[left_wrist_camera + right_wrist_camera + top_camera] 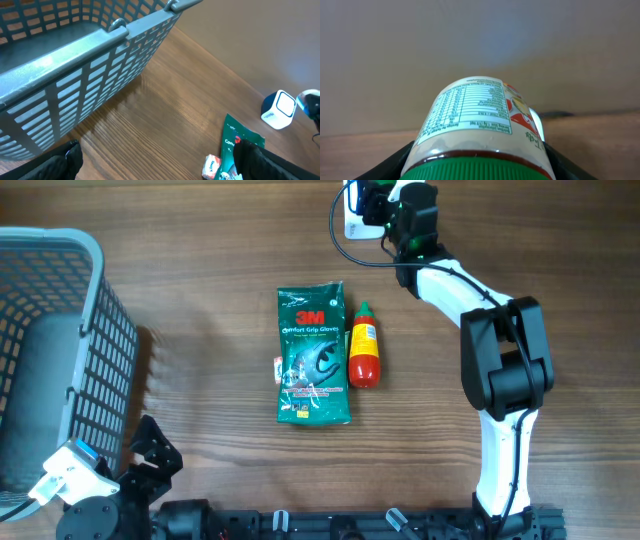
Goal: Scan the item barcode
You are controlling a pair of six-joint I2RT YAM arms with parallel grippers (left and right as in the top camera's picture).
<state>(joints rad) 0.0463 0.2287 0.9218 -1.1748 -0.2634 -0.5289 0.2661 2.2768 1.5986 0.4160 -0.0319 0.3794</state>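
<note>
The right arm reaches from its base at the near table edge, elbow bent, to the far edge of the table [200, 280]. There the right gripper [383, 208] sits just beside the white scanner [352, 222]. In the right wrist view its fingers [402, 161] are clamped on either side of a jar [480, 125] with a green lid [475, 170]. The jar lies on its side, lid toward the camera and nutrition table uppermost. The rest of the label is partly turned out of sight, and from overhead the jar is hidden by the gripper. The left arm is folded at the near left corner beside the grey basket [60, 250]. The left gripper [160, 162] is spread wide and holds nothing; only its fingertips show at the frame's lower edge. A green glove packet [313, 355] and a red bottle [363, 345] lie side by side mid-table.
</note>
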